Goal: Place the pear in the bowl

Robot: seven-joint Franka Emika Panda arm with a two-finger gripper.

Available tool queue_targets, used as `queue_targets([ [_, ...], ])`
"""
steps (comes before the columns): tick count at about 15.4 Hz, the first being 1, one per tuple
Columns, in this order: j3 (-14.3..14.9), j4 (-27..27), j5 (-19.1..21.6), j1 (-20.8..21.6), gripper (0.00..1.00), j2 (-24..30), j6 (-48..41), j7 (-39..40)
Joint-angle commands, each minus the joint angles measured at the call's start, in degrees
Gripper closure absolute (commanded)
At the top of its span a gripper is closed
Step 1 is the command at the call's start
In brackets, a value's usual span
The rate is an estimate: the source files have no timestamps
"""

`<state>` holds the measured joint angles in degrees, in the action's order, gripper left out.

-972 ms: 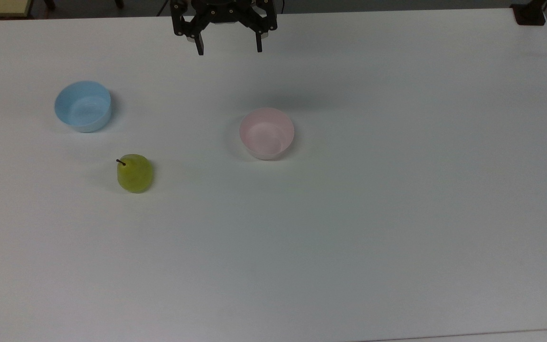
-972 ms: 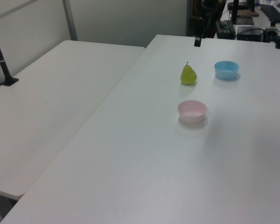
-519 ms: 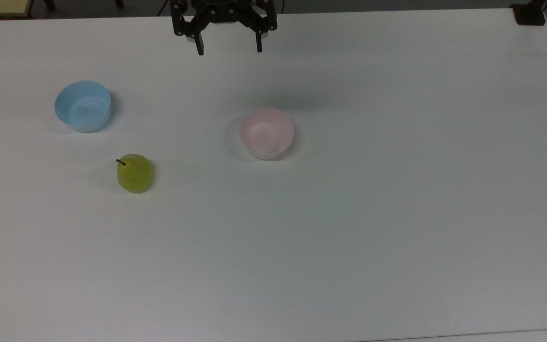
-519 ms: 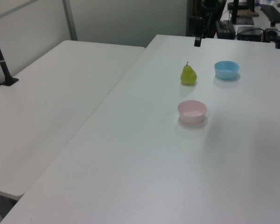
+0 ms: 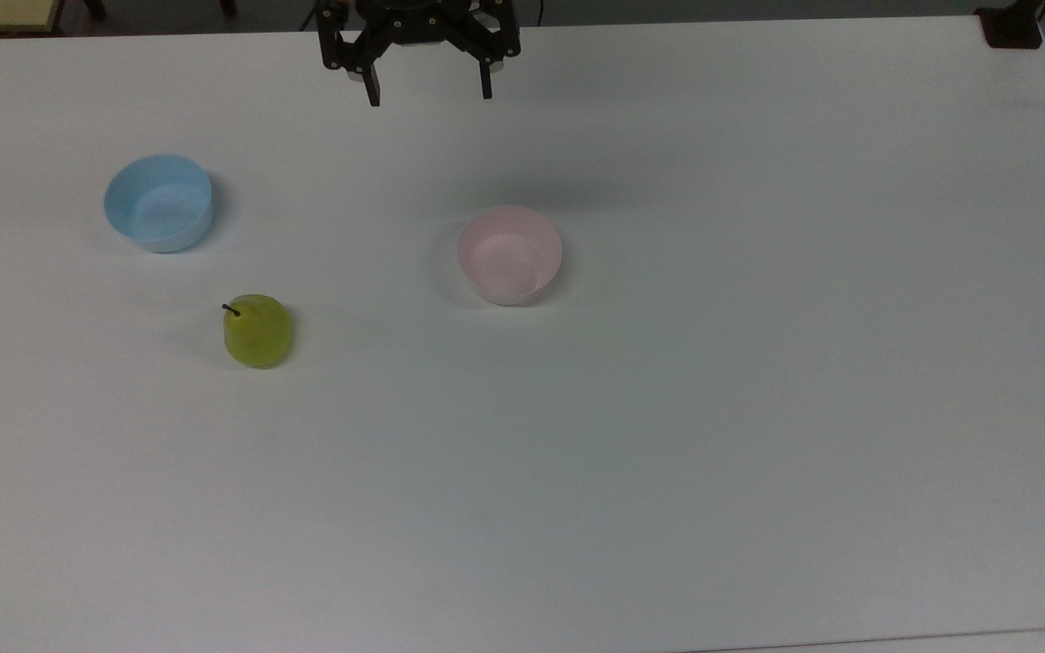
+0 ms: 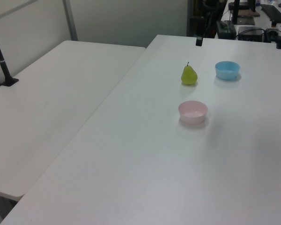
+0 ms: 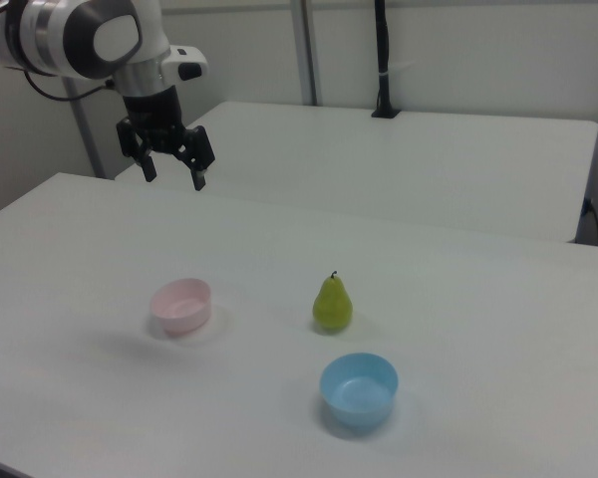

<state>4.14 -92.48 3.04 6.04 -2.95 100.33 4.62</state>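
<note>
Pear point(image 5: 258, 331) stands upright on the table point(image 5: 668, 453), untouched, near the blue bowl point(image 5: 159, 201) and well apart from the pink bowl point(image 5: 510, 254). Gripper point(image 5: 428, 89) hangs high at the table's far edge, fingers wide and empty; the approach step is judged pending, requiring travel over the pear and descent.

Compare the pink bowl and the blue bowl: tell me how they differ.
The pink bowl is pale pink; the blue bowl is light blue. In the top view, the pink bowl sits near the table's middle, while the blue bowl sits far to the top view's left, closer to the pear. Both are small, round, upright, empty and similar in size.
</note>
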Motion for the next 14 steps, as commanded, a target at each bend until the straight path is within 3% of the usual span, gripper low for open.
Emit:
queue_targets([
  [1,0.7,-0.9,0.2,-1.5,0.00,1.0,-1.8,14.1],
  [4,0.7,-0.8,-1.6,-4.3,0.00,0.8,-2.1,23.5],
  [8,0.3,1.8,-8.5,-7.3,0.00,-3.7,-1.3,24.7],
  [14,0.4,1.2,-8.0,-12.1,0.00,-12.1,11.6,24.1],
])
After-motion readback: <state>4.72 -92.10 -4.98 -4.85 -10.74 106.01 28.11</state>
